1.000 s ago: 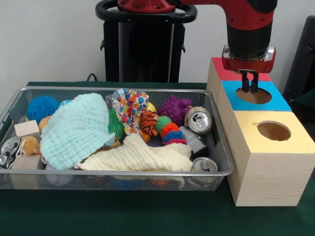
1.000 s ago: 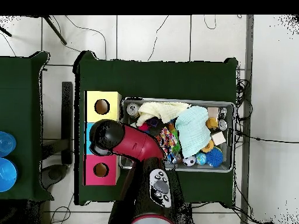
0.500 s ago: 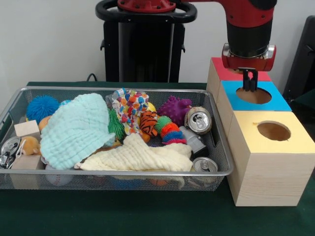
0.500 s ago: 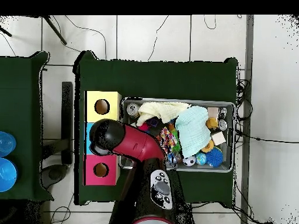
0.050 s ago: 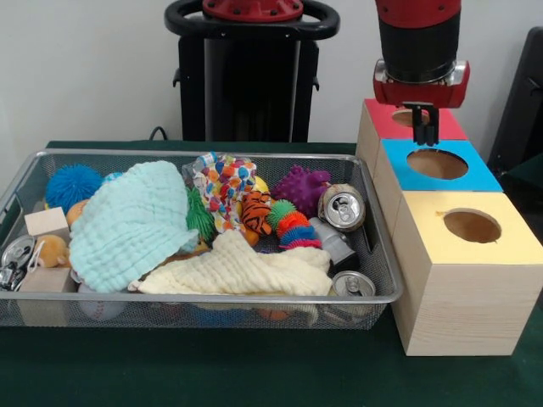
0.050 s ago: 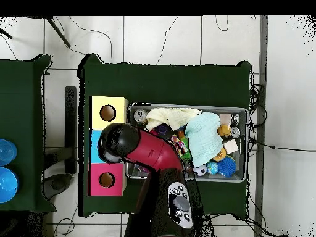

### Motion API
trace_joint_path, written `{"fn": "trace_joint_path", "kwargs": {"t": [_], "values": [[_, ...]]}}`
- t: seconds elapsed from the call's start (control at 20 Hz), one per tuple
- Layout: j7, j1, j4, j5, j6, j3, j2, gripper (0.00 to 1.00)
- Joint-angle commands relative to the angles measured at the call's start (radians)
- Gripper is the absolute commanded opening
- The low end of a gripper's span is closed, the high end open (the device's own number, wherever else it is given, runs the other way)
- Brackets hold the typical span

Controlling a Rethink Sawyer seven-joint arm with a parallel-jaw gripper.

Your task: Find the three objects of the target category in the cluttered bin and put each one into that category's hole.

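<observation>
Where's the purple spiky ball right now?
In the front view the purple spiky ball sits toward the bin's far right, just left of the upper silver can and above the rainbow spiky toy.

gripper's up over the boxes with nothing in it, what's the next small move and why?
Probably swing across over the wire bin and line up above a pick. The gripper hangs above the blue-topped box with nothing visible between its fingers, so no drop seems pending. Two cans lie exposed at the bin's box-side end. Which category is the target cannot be told.

Red arm [image 5: 418,17] — black wrist, silver ring.
</observation>
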Motion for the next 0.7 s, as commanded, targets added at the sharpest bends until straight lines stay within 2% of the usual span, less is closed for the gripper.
{"fn": "trace_joint_path", "kwargs": {"t": [0.05,0.2,0.45,0.7], "values": [[0.153,-0.055,-0.025,-0.051,0.186,0.011,-0.001,0.00],[0.106,-0.085,-0.035,-0.074,0.186,0.011,0.019,0.00],[0.009,-0.148,-0.066,-0.140,0.120,0.017,0.099,0.00],[-0.028,-0.204,-0.081,-0.204,0.108,0.032,0.113,0.00]]}}
